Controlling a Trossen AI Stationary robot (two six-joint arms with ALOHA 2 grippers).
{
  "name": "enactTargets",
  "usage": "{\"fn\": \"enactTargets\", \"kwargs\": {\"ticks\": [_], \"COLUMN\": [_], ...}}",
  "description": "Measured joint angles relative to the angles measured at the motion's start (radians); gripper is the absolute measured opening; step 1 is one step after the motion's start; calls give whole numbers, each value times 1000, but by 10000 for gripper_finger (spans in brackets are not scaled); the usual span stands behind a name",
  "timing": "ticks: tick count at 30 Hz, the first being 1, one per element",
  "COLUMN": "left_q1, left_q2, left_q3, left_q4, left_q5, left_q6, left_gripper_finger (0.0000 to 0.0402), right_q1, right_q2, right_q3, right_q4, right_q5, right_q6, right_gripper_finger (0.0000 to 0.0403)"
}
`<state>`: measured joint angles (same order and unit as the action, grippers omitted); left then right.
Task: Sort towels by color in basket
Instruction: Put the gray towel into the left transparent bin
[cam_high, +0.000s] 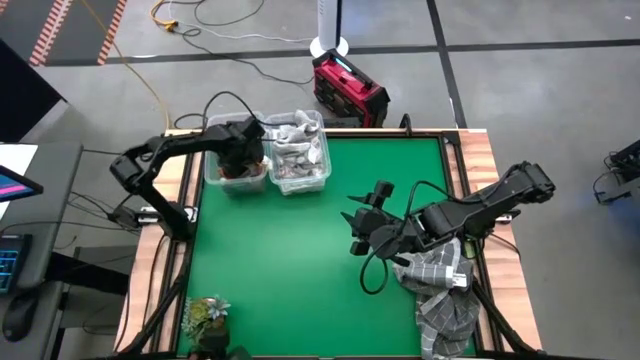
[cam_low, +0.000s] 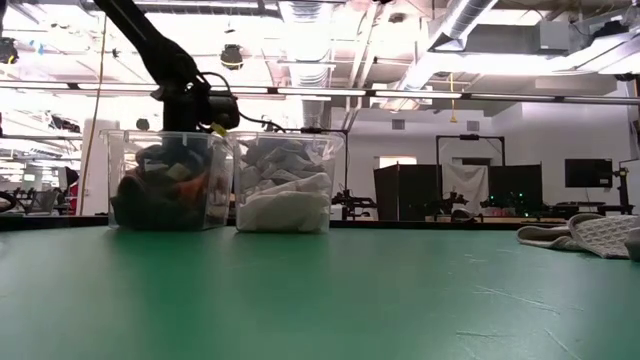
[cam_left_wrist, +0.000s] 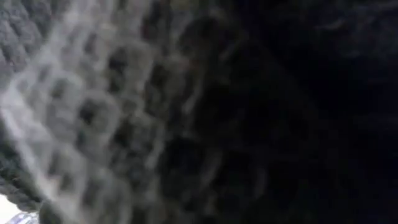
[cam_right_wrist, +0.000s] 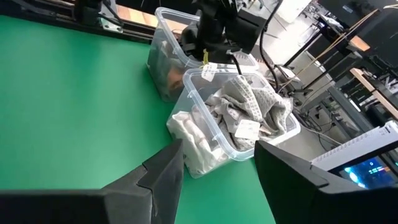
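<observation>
Across the middle of the high view lies the green surface (cam_high: 290, 260), framed in pale wood, set on a grey floor crossed with cables. A red box (cam_high: 348, 90) sits on the floor just beyond the far edge. The low view looks into a bright workshop room with ceiling ducts and dark screens at the back.

At the upper left of the surface two clear bins stand touching side by side. The left bin (cam_high: 232, 178) holds dark and rust-orange towels (cam_low: 165, 190); the right bin (cam_high: 300, 155) holds white and pale grey towels (cam_right_wrist: 242, 106). The left claw (cam_high: 243, 150) is down inside the left bin, its arm blocking the contents from above; its wrist camera sees only dark waffle-weave cloth (cam_left_wrist: 124, 112) pressed close. Cannot tell whether its fingers are spread or pinching.

Right of centre, the right claw (cam_high: 358, 232) hovers above bare green, fingers spread, holding nothing.

At the lower right edge, grey plaid towels (cam_high: 445, 300) lie heaped, partly under the right arm.

A small green plant (cam_high: 205, 315) sits at the lower left corner.
</observation>
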<state>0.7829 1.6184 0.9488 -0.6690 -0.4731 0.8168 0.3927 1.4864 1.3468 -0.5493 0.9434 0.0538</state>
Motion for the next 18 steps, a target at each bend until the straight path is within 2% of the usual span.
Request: {"fn": "enactTargets", "kwargs": {"ticks": [5,9,18], "left_q1": [-3,-3,-10], "left_q2": [-6,-12,-36], "left_q3": [-2,-3,54], "left_q4": [-13,-25,-109], "left_q5": [18,107,132], "left_q6": [-58,-87,-160], "left_gripper_finger": [40,55,165], "right_q1": [5,14,13], "right_q2": [0,0,0], "right_q3": [0,0,0], "right_q4": [-3,-5,-4], "right_q5": [-1,-1,-1], "right_q6": [25,26,25], "right_gripper_finger": [225,225,225]}}
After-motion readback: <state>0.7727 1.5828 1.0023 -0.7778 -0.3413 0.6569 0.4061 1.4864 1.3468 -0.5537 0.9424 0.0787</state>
